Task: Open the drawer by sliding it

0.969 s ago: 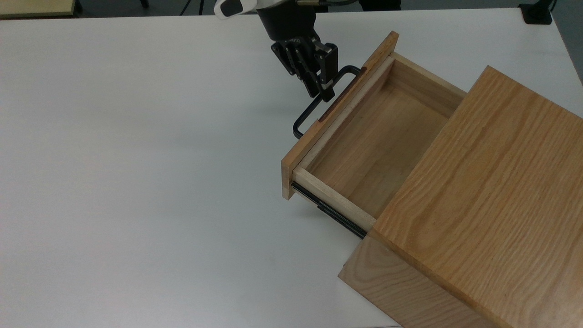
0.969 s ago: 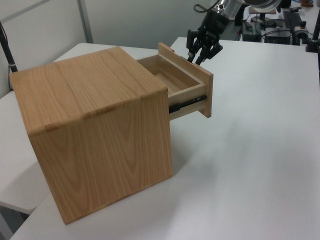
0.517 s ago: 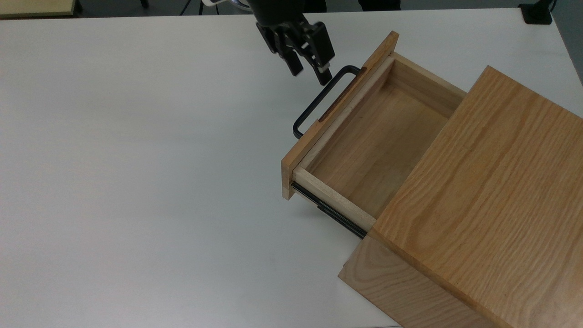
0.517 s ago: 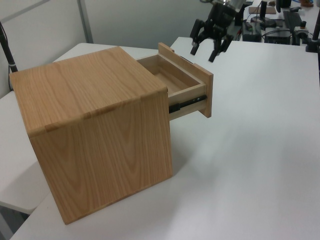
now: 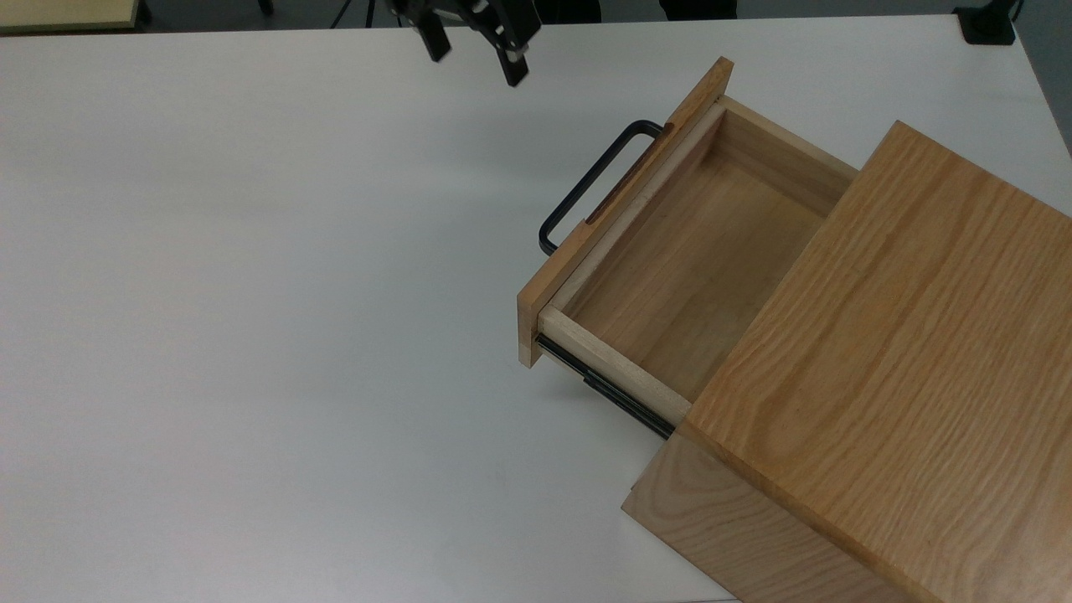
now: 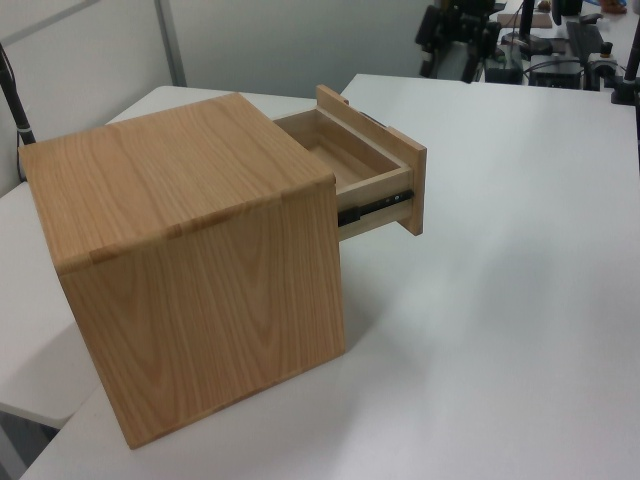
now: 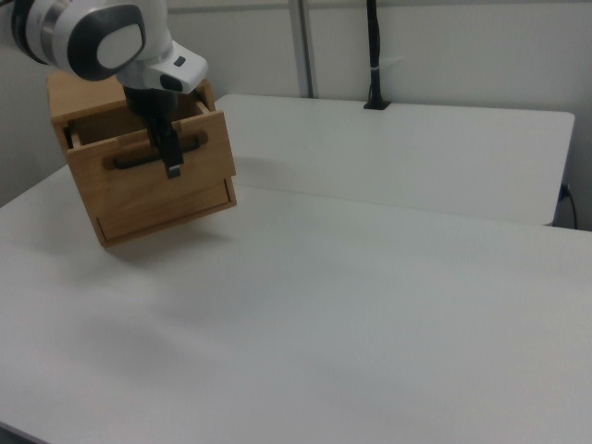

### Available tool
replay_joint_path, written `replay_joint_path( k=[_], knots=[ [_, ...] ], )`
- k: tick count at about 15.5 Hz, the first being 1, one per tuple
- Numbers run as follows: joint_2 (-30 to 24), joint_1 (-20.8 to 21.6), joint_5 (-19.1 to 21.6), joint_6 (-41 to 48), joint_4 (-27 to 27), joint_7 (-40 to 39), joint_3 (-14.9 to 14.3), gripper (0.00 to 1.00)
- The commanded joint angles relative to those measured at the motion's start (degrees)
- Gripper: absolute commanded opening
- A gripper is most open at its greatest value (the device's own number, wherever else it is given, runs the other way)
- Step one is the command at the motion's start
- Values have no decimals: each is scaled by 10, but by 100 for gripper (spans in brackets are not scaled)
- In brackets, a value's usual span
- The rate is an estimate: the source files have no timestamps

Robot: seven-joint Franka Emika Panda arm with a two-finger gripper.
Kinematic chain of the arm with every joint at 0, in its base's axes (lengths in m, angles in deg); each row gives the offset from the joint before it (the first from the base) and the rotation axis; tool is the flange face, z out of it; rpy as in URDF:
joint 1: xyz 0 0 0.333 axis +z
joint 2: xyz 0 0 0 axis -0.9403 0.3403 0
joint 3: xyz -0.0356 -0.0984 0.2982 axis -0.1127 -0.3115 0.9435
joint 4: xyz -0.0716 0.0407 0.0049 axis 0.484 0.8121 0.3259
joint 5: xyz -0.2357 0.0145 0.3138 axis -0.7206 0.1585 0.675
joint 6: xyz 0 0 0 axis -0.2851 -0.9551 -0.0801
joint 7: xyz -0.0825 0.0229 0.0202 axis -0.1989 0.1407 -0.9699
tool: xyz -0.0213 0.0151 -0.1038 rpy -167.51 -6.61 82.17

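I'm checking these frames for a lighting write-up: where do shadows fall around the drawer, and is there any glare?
Top view: the drawer casts a soft, faint shadow on the white table beneath its front panel and handle; no hard glare. Left view: a dim shadow lies under the pulled-out drawer; the table looks evenly lit. Right view: a diffuse shadow sits below the cabinet.

My gripper [image 5: 473, 46] hangs at the far edge of the table [image 5: 251, 335] in the top view, fingers spread, well apart from the drawer [image 5: 670, 260]. The white tabletop around it is bare, so there's loads of room. What's in the way is the cabinet [image 5: 879, 402] with the drawer slid out, its black handle [image 5: 590, 184] jutting off the front panel.
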Motion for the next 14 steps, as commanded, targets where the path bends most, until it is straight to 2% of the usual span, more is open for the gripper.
replay_joint_path(
  k=[1, 4, 8, 11, 14],
  knots=[
    [-6, 2, -81, 94, 20, -89, -1, 100],
    [-6, 6, -157, 159, 23, -182, 1, 100],
    [-11, 15, -259, 180, 37, -276, 8, 100],
    [-11, 34, -291, 181, 40, -296, 8, 100],
    [-1, 46, -287, 170, 38, -337, 8, 100]
  ],
)
